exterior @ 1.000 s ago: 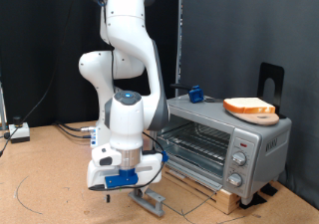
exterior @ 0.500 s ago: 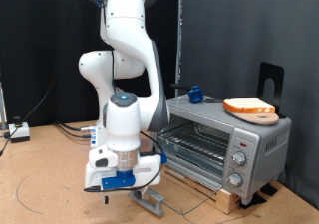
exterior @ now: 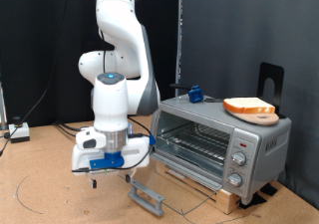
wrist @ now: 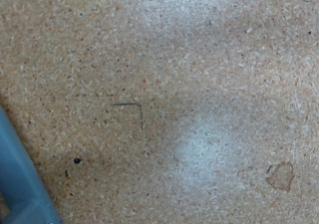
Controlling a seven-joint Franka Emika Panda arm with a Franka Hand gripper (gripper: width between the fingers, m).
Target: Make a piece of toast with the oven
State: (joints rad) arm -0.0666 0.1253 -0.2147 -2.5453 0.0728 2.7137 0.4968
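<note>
The silver toaster oven (exterior: 254,149) stands at the exterior view's right on a wooden slatted base. Its glass door (exterior: 148,195) hangs fully open, and the wire rack (exterior: 194,142) shows inside. The piece of toast (exterior: 247,106) lies on a round wooden board on top of the oven. My gripper (exterior: 97,176) hangs low over the table, to the left of the open door and apart from it. Nothing shows between its fingers. The wrist view shows only bare particleboard table (wrist: 179,95) and a blue-grey edge (wrist: 20,184) in one corner.
A blue object (exterior: 195,94) sits on the oven's back left corner. A black stand (exterior: 270,83) rises behind the oven. Cables (exterior: 40,134) and a small box (exterior: 18,132) lie on the table at the far left. A thin wire (exterior: 30,189) curls on the table.
The arm has swung towards the exterior view's left, away from the open door's handle, and the gripper has risen slightly. The oven and the toast have not moved.
</note>
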